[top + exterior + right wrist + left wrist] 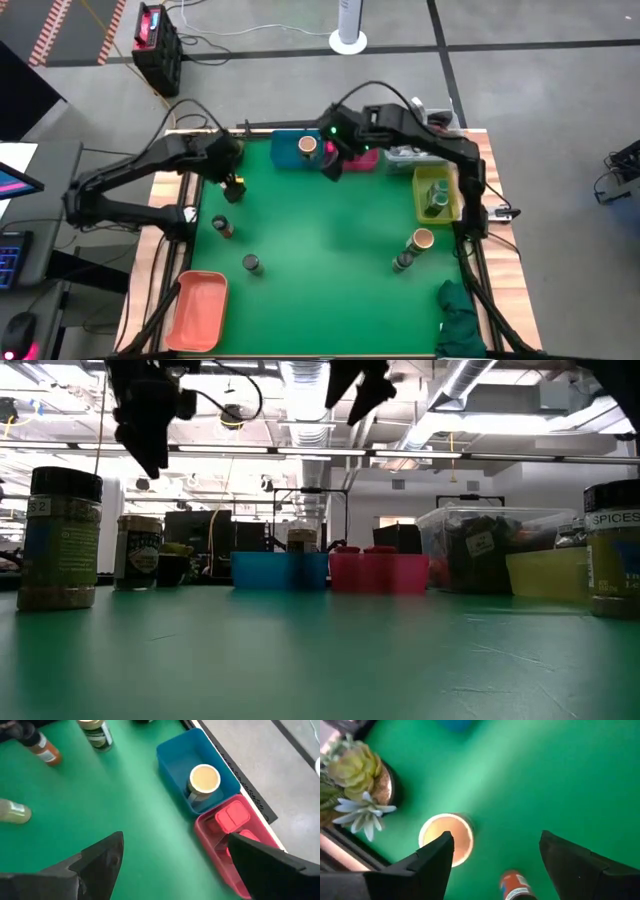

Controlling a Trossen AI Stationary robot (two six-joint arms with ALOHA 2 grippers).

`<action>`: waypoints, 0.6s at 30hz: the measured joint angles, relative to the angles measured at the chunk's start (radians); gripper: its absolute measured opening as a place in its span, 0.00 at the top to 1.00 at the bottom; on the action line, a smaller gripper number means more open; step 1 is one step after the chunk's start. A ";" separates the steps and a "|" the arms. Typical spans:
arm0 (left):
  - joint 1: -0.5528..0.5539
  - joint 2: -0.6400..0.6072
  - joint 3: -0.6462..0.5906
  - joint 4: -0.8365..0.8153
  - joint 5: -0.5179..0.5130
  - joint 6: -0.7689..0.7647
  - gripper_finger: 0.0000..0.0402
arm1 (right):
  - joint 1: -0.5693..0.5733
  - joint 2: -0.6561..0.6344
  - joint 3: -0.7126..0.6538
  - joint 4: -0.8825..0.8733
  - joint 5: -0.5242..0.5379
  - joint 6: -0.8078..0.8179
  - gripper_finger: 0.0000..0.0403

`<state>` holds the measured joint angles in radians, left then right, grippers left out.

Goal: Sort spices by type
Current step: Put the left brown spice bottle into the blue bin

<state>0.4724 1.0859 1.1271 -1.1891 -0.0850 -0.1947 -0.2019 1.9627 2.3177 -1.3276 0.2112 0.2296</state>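
L gripper [492, 857] hovers near the worktop's [320, 230] left edge, jaws apart & empty, looking down on a tan-topped jar [446, 839] w/ a small orange-label bottle [516, 886] just beside it and the potted plant [355, 780] near. R gripper [172, 865] sits high over the back bins, jaws apart, nothing held. Blue bin [175, 755] already has one tan-lid jar [204, 779]; pink bin [210, 832] beside it holds two red-lidded containers [232, 815]; yellow bin [437, 193] at right holds jars. Loose on the worktop: dark-lid jar [251, 263] front left, tan-lid jar [422, 239] & a darker jar [403, 261] front right. My read: next step is L picking the tan-topped jar, likely for the blue bin. To do it well: centre the jaws over the lid, descend straight, close across the dia below the lid, keep clear of the plant & the orange bottle. Jar stands upright, long axis vertical, lid up. The orange bottle is blurred, orientation unclear.
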 joint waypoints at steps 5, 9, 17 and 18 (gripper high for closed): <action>0.056 0.060 0.000 -0.037 0.012 0.022 0.20 | 0.070 -0.007 0.000 -0.003 0.039 0.041 0.05; 0.073 0.082 0.000 -0.048 0.005 0.057 0.11 | 0.105 -0.008 0.000 -0.004 0.052 0.063 0.05; 0.140 0.112 -0.032 -0.020 0.007 0.098 0.01 | 0.152 -0.008 0.000 -0.005 0.109 0.105 0.05; 0.151 0.112 -0.048 -0.012 0.008 0.104 0.01 | 0.157 -0.008 0.000 -0.005 0.110 0.110 0.05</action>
<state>0.6237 1.1981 1.0794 -1.2010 -0.0770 -0.0911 -0.0450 1.9549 2.3173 -1.3327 0.3208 0.3397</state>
